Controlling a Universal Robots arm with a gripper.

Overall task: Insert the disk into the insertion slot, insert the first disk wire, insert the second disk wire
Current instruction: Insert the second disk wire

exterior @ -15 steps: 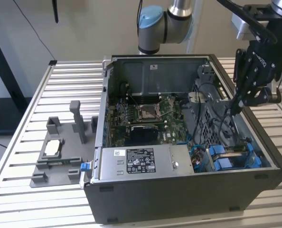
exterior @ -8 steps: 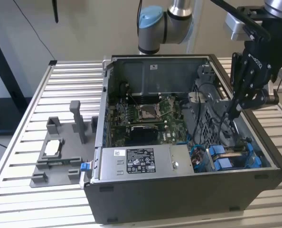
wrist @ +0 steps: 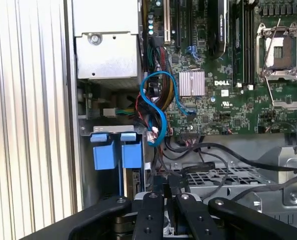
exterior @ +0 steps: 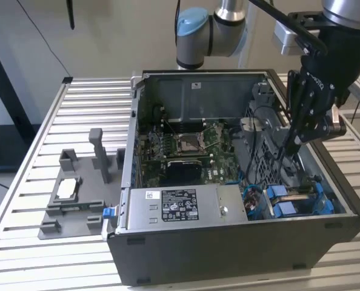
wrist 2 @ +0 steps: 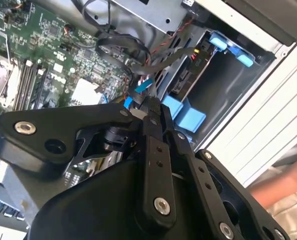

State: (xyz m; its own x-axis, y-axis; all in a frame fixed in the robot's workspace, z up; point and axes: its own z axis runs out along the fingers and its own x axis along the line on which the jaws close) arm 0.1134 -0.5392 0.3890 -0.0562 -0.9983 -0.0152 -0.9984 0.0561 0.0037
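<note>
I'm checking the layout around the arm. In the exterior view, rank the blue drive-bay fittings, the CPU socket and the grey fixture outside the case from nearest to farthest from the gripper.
From the gripper:
1. Blue drive-bay fittings, just below it at the case's corner on the exterior view's right.
2. CPU socket, mid-motherboard.
3. Grey fixture, outside the case, on the exterior view's left.

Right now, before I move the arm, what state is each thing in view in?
Computer case: lying on its side, panel off, open upward.
Gripper: above the open case, beside the insertion slot.
Insertion slot: blue fittings showing; filled or not, cannot tell.
CPU socket: retention frame swung open.
Blue cable: looped, slack.
</note>
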